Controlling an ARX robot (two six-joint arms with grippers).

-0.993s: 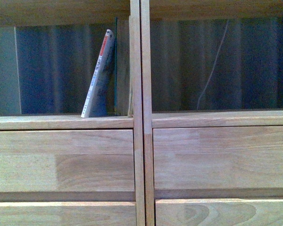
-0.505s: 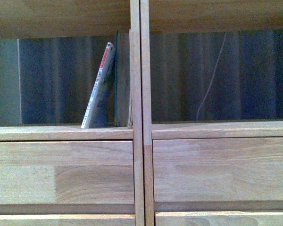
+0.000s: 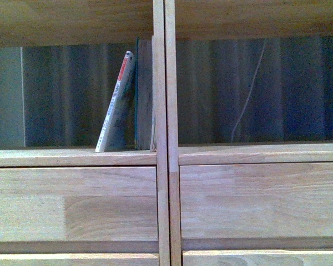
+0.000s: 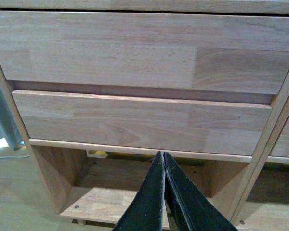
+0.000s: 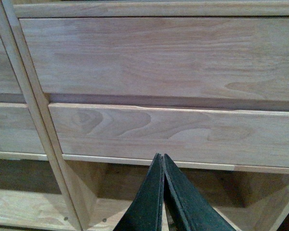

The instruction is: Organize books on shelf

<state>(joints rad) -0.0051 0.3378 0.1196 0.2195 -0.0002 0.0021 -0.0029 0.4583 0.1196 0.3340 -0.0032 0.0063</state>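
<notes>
two columns of the light-wood shelf (image 3: 111, 199) fill the front view, split by a central upright (image 3: 164, 166); plain drawer-like panels take up the lower half of the frame and open compartments the upper half. since a second ago the whole shelf has slid lower in the frame, most of that shift falling in the first half-second and almost none since, so the camera is judged to have risen and nearly settled; the books themselves have not moved on their board.

in the left compartment, just left of centre, the teal-covered book (image 3: 145, 94) is seen upright against the upright, yellowed pages outward. the thin white paperback (image 3: 116, 105) with the red patch is leaned against it, its foot set out to the left and its top touching the taller book. the right compartment holds no books; only a pale cord (image 3: 248, 94) hangs behind it.

the left gripper (image 4: 164, 159) is shown at the bottom centre of its wrist view, its fingers pressed together on nothing, before the lower panels. the right gripper (image 5: 163, 160) is likewise closed and empty.

the slanted paperback is judged not yet straightened.
</notes>
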